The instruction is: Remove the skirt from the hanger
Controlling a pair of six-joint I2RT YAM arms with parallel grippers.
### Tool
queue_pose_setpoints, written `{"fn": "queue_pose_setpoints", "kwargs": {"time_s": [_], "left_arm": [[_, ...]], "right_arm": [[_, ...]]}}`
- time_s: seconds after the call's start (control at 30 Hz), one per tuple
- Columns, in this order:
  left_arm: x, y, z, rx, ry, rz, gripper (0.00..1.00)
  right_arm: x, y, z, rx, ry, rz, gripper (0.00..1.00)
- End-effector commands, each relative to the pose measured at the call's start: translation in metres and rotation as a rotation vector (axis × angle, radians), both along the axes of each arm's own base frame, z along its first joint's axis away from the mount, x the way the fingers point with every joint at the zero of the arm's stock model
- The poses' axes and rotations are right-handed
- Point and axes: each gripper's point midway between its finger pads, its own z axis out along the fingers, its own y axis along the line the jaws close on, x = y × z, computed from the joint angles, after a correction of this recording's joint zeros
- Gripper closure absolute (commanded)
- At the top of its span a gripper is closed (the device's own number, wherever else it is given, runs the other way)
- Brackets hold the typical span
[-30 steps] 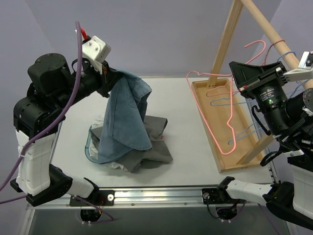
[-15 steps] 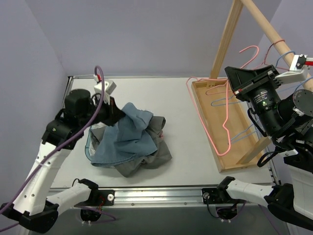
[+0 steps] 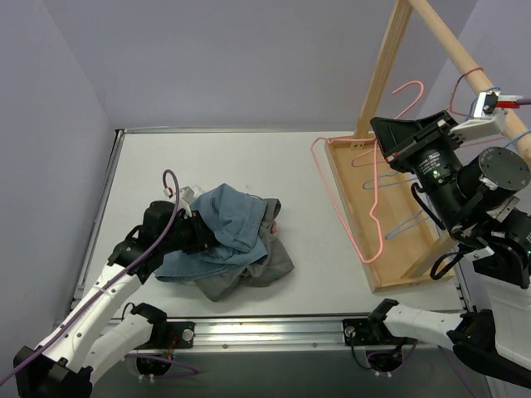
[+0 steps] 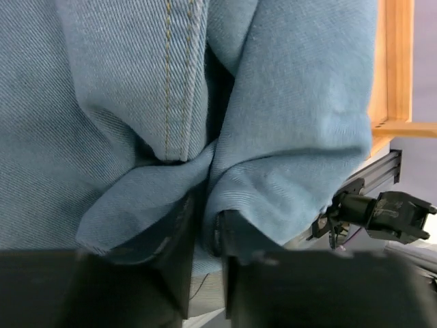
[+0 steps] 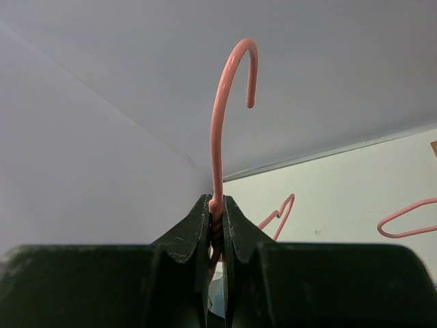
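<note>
Toward the white bench's (image 3: pixel 166 157) near-left corner, the left tool (image 4: pixel 208 219) pinches a fold of the blue denim skirt (image 3: pixel 228 220), which lies heaped on a grey garment (image 3: pixel 267 265). At the right edge, the right tool (image 5: pixel 216 212) clamps the neck of the pink wire hanger (image 5: pixel 215 137), held high beside the wooden rack (image 3: pixel 383 75).

Overhead rear view and close left-wrist view share the skirt (image 3: pixel 232 217).

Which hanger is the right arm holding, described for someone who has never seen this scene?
Find the slanted wooden rack on the right of the overhead view. In front of it the right gripper pinches one wire hanger at the twisted neck under its hook. It is pink and the only one clamped, unlike the blue hangers in the rack.
</note>
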Motion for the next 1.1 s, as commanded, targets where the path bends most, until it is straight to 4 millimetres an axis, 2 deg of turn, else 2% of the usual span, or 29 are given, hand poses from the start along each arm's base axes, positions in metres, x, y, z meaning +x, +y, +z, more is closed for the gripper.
{"fn": "queue_pose_setpoints", "kwargs": {"time_s": [0.0, 0.07, 0.1, 0.13, 0.17, 0.2, 0.23, 0.27, 0.3, 0.4, 0.43, 0.5, 0.53, 0.6, 0.63, 0.7, 0.73, 0.77, 0.83, 0.87, 0.9, 0.93, 0.97, 1.0, 1.07], "left_arm": [[0.009, -0.004, 0.051, -0.094, -0.125, 0.028, 0.70], [0.006, 0.004, 0.067, -0.072, -0.154, 0.040, 0.62], [0.002, 0.007, 0.077, -0.075, -0.176, 0.048, 0.54], [-0.002, 0.010, 0.082, -0.071, -0.178, 0.055, 0.49], [-0.002, 0.015, 0.090, -0.065, -0.199, 0.073, 0.38], [-0.005, 0.018, 0.110, -0.078, -0.243, 0.080, 0.30], [-0.006, 0.021, 0.119, -0.076, -0.264, 0.088, 0.25], [-0.010, 0.025, 0.124, -0.059, -0.275, 0.089, 0.23], [-0.011, 0.031, 0.146, -0.065, -0.329, 0.106, 0.20], [-0.015, 0.043, 0.172, -0.051, -0.398, 0.141, 0.20], [-0.018, 0.044, 0.190, -0.069, -0.443, 0.142, 0.20], [-0.017, 0.042, 0.206, -0.080, -0.480, 0.129, 0.20], [-0.020, 0.035, 0.224, -0.106, -0.529, 0.080, 0.21], [-0.014, 0.023, 0.234, -0.112, -0.534, 0.017, 0.24], [-0.019, 0.009, 0.257, -0.156, -0.600, -0.076, 0.25], [-0.013, -0.010, 0.266, -0.177, -0.607, -0.173, 0.27], [-0.020, -0.022, 0.276, -0.203, -0.634, -0.270, 0.27], [-0.016, -0.033, 0.288, -0.213, -0.642, -0.316, 0.27], [-0.017, -0.044, 0.299, -0.207, -0.676, -0.383, 0.27], [-0.024, -0.053, 0.307, -0.224, -0.690, -0.435, 0.27], [-0.023, -0.062, 0.321, -0.235, -0.715, -0.464, 0.27], [-0.024, -0.067, 0.324, -0.228, -0.718, -0.490, 0.27], [-0.022, -0.081, 0.324, -0.220, -0.708, -0.511, 0.27], [-0.028, -0.084, 0.343, -0.230, -0.754, -0.522, 0.27], [-0.026, -0.097, 0.344, -0.209, -0.750, -0.551, 0.27]], "right_arm": [[0.010, 0.020, -0.005, -0.043, 0.015, 0.045, 1.00], [0.016, 0.027, -0.013, -0.065, 0.030, 0.052, 1.00], [0.019, 0.029, -0.016, -0.078, 0.034, 0.052, 1.00], [0.025, 0.033, -0.022, -0.095, 0.046, 0.048, 1.00], [0.029, 0.036, -0.027, -0.109, 0.057, 0.044, 1.00], [0.032, 0.038, -0.031, -0.125, 0.062, 0.044, 1.00], [0.035, 0.041, -0.033, -0.133, 0.063, 0.045, 1.00], [0.042, 0.046, -0.040, -0.151, 0.078, 0.042, 1.00], [0.045, 0.047, -0.043, -0.161, 0.083, 0.039, 1.00], [0.061, 0.055, -0.059, -0.209, 0.113, 0.025, 1.00], [0.066, 0.057, -0.065, -0.227, 0.124, 0.020, 1.00], [0.073, 0.058, -0.075, -0.246, 0.141, 0.011, 1.00], [0.076, 0.059, -0.079, -0.255, 0.148, 0.006, 1.00], [0.082, 0.058, -0.086, -0.273, 0.163, -0.012, 1.00], [0.088, 0.058, -0.095, -0.296, 0.185, -0.024, 1.00], [0.094, 0.056, -0.103, -0.325, 0.204, -0.049, 1.00], [0.099, 0.057, -0.112, -0.345, 0.223, -0.057, 1.00], [0.102, 0.057, -0.117, -0.363, 0.235, -0.063, 1.00], [0.109, 0.058, -0.129, -0.396, 0.264, -0.080, 1.00], [0.111, 0.058, -0.132, -0.404, 0.272, -0.084, 1.00], [0.113, 0.059, -0.135, -0.416, 0.279, -0.088, 1.00], [0.117, 0.060, -0.144, -0.437, 0.302, -0.098, 1.00], [0.118, 0.060, -0.145, -0.445, 0.307, -0.102, 1.00], [0.120, 0.060, -0.149, -0.461, 0.318, -0.108, 1.00], [0.126, 0.060, -0.161, -0.497, 0.354, -0.127, 1.00]]}}
